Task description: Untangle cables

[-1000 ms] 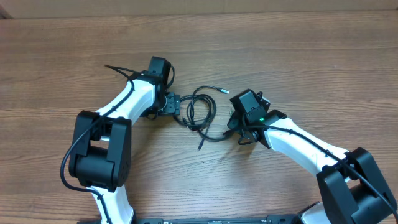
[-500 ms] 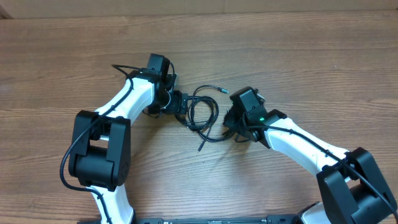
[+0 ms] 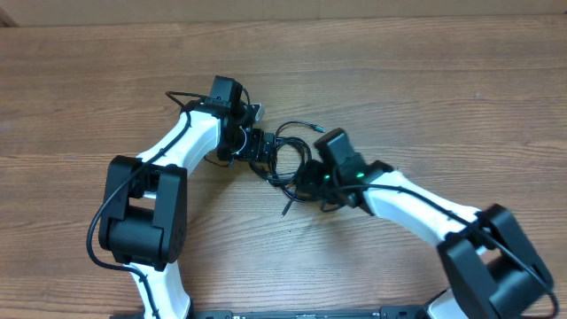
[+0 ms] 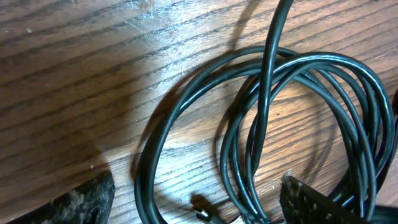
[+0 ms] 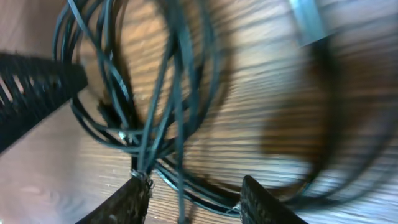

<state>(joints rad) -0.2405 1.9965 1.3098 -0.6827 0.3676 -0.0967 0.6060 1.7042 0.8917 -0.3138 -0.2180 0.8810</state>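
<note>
Sliding left since a second ago, the right gripper (image 3: 307, 182) now reaches the cables (image 3: 291, 155), coiled mid-table, well away from every edge. Its jaws stand spread over strands. On the left gripper (image 3: 264, 149) the jaws are spread too. Bare table (image 3: 425, 80) lies all around.

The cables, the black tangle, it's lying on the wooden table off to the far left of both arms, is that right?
Not quite. The black cables do lie on the wooden table, but not to the left of both arms. The tangle sits in the middle, between the left gripper and the right gripper, as the overhead view shows.
</note>
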